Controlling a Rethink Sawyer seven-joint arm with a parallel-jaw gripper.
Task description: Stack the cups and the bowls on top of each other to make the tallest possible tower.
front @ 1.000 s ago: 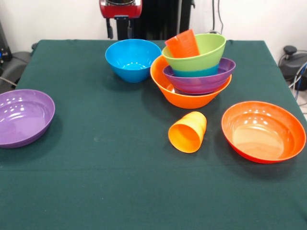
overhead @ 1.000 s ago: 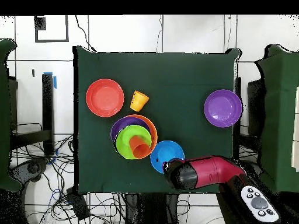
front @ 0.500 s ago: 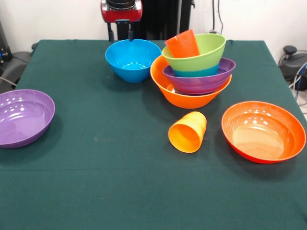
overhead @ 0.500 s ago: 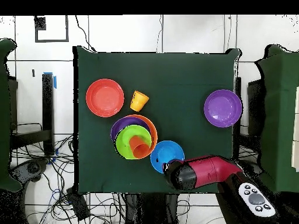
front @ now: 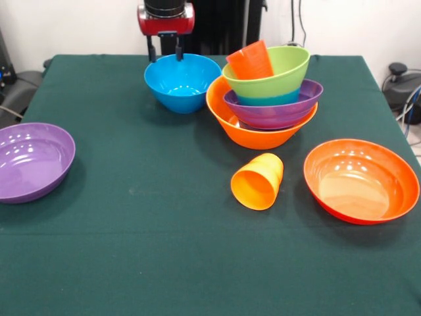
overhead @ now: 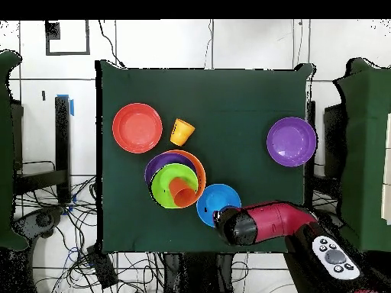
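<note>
Tower (front: 266,99): large glossy yellow-orange plastic bowl (front: 227,122) as base, holding wide purple bowl (front: 279,112), a blue one, lime green bowl (front: 276,76), and tilted red-orange tapered cup (front: 251,60) on top. It stands toward the green-clothed table's (front: 131,250) far side. Medium blue bowl (front: 182,80) just beside it. Gripper (front: 164,47) at that bowl's far rim, fingers apart, clasping nothing. Yellow-orange cup (front: 258,181) on its side near the base. Red-orange bowl (front: 360,180) and second purple bowl (front: 33,160) well apart.

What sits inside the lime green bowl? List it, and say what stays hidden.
A red-orange cup leans inside the lime green bowl, its rim sticking out above the edge. The cup's base and the bowl's floor are hidden behind the bowl's wall.
</note>
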